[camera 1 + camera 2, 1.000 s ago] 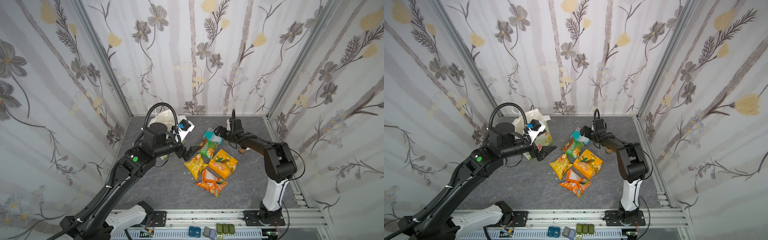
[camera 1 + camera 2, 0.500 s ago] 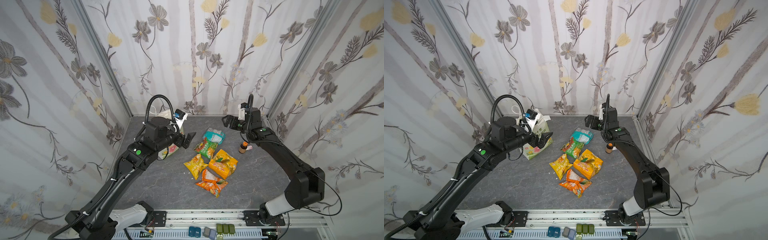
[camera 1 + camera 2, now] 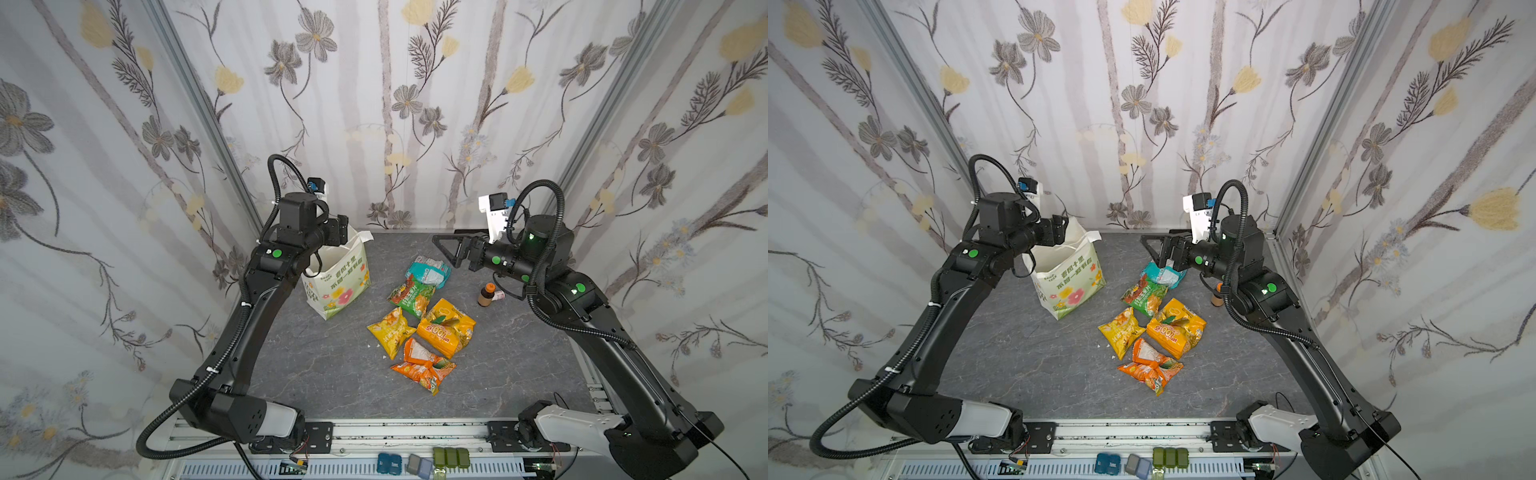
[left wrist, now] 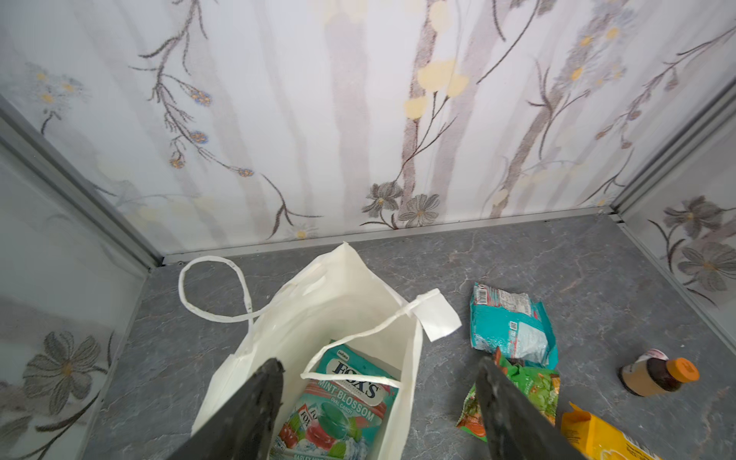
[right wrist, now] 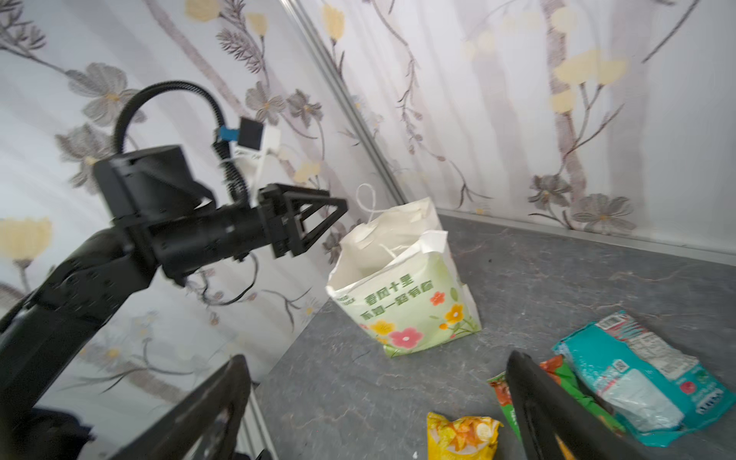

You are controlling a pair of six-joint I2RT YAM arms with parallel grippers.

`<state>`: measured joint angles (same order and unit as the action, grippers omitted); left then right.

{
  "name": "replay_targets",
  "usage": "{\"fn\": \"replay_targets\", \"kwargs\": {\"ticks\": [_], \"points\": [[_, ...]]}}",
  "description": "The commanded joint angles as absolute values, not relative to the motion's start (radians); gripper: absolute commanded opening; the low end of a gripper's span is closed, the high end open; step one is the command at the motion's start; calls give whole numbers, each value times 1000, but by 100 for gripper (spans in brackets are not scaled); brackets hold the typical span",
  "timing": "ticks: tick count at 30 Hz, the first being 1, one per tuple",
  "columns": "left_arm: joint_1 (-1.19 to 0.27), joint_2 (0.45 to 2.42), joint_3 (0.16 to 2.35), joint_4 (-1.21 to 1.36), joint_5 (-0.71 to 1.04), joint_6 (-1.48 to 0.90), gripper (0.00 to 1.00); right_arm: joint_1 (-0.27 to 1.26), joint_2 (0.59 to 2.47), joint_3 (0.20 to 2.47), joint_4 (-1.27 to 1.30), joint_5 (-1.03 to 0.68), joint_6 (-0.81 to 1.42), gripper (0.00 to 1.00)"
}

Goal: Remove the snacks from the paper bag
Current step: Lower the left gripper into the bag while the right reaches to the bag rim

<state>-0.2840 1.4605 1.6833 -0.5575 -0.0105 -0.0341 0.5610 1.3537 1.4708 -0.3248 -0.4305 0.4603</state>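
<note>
Last snack to pull: left gripper (image 4: 378, 361) hovers over the paper bag (image 3: 340, 282) mouth, jaws partly open, empty.
One teal mint packet (image 4: 342, 402) lies at the bag's bottom; five packets (image 3: 446, 328) are out on the bench (image 3: 324, 365). Next: drop straight in, clear the cord handles (image 4: 211, 259), pinch the packet. Right gripper (image 3: 445, 251) is wide open, empty.

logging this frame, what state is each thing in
paper bag, standing, open
teal packet in bag, not yet out
other five packets, out of bag, lying flat
bottle, cap on
left gripper, jaws open, empty
right gripper, jaws open, empty
</note>
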Motion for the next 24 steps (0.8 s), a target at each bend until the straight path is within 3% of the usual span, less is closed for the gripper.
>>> {"fn": "replay_targets", "kwargs": {"ticks": [1, 7, 10, 16, 24], "points": [[-258, 1536, 1770, -655, -3, -67, 65, 616, 1355, 1496, -369, -511, 468, 99], [-234, 1701, 1906, -750, 17, -85, 41, 675, 1333, 1505, -393, -512, 494, 99], [-230, 1781, 1970, -812, 52, -74, 34, 683, 1318, 1505, -398, -513, 500, 99], [-230, 1904, 2041, -918, 88, -32, 32, 688, 1305, 1502, -429, -483, 483, 99], [-225, 1939, 1960, -928, 99, -1, 34, 692, 1305, 1487, -446, -479, 477, 99]]}}
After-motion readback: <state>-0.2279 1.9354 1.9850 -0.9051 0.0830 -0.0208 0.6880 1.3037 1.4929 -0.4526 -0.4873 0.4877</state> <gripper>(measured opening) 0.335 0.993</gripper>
